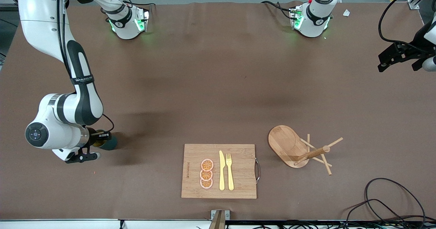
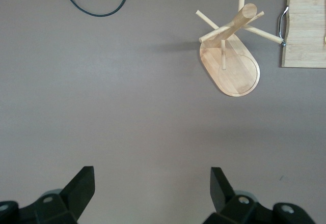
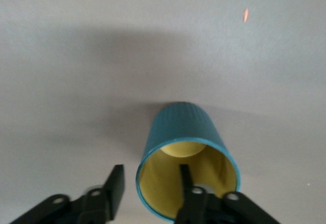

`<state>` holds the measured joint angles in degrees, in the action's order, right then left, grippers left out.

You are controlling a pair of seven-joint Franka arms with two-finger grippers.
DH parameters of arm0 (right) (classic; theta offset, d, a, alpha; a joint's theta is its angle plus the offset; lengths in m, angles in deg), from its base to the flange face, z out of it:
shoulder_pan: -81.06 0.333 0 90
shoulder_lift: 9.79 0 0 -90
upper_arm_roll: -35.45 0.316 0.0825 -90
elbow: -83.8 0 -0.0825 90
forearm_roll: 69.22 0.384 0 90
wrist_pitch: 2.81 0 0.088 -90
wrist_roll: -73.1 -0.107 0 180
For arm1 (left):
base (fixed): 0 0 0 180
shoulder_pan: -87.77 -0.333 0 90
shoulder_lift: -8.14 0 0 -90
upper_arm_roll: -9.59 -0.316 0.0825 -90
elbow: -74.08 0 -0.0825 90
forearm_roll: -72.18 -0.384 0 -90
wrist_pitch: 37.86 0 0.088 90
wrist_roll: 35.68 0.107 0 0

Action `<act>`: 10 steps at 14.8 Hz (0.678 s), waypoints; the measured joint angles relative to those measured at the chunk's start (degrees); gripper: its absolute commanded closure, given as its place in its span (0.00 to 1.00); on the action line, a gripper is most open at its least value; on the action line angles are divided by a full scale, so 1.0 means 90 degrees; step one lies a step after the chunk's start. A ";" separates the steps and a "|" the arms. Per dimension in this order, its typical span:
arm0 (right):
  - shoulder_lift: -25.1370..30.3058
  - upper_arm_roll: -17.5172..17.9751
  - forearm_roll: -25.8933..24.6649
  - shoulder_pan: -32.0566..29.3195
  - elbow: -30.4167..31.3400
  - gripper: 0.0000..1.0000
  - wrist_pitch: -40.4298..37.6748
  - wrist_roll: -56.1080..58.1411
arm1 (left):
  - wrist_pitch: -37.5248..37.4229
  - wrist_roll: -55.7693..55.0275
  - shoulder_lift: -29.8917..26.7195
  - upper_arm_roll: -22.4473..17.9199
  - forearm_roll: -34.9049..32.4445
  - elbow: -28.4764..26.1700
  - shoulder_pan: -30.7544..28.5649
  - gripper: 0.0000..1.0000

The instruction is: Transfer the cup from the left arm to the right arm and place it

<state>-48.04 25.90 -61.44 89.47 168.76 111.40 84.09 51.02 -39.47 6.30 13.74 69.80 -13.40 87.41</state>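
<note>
The cup (image 1: pixel 109 142), dark teal with an ochre inside, is at the right arm's end of the table, its mouth turned toward my right gripper (image 1: pixel 100 138). In the right wrist view the cup (image 3: pixel 183 127) fills the middle. The right gripper (image 3: pixel 152 169) straddles its rim, one finger (image 3: pixel 186 183) inside the mouth and one (image 3: pixel 116 183) outside. A gap shows between each finger and the wall, so it is open. My left gripper (image 1: pixel 386 63) is open and empty, held high over the left arm's end of the table, as its wrist view (image 2: pixel 153 170) also shows.
A wooden cutting board (image 1: pixel 238 188) with three orange slices (image 1: pixel 206 173), a knife (image 1: pixel 221 171) and a fork (image 1: pixel 230 171) lies near the front camera. A wooden peg stand (image 1: pixel 296 147) stands beside it toward the left arm's end. Black cables (image 1: pixel 391 201) lie at the table's corner.
</note>
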 measured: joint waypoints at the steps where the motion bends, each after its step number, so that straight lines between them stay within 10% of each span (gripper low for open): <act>1: 0.0008 -0.0006 -0.0001 -0.0005 -0.0112 0.00 0.0001 0.0001 | 0.0000 0.0000 0.0000 0.0000 0.0000 0.0001 -0.0001 0.00; 10: 0.1987 -0.0285 -0.0005 -0.0164 -0.0634 0.00 -0.1391 0.0000 | 0.0000 0.0001 0.0000 -0.0001 0.0000 0.0013 -0.0003 0.00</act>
<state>-30.16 23.34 -61.49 87.99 163.06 98.88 84.09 51.01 -39.47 6.30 13.73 69.80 -13.28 87.38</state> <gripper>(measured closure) 0.000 0.000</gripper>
